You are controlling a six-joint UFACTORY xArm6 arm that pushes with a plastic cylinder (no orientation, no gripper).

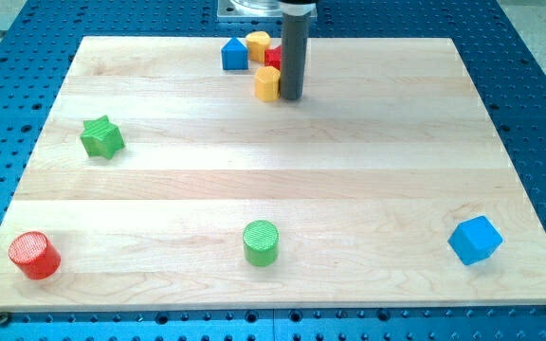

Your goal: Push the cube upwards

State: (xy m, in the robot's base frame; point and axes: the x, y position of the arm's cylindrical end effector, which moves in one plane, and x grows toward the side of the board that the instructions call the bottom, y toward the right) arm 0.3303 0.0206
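Note:
The blue cube [475, 240] sits near the board's bottom right corner. My tip [292, 98] is at the view's top centre, far from the cube. It stands right beside a yellow block [267, 84], on that block's right. A red block [273, 58] lies just behind the rod, partly hidden by it. A second yellow block [258, 43] and a blue block [234, 54] with a peaked top lie a little further up and left.
A green star [101, 137] lies at the left. A red cylinder [34, 255] sits at the bottom left corner. A green cylinder [261, 242] sits at bottom centre. The wooden board [282, 180] rests on a blue perforated table.

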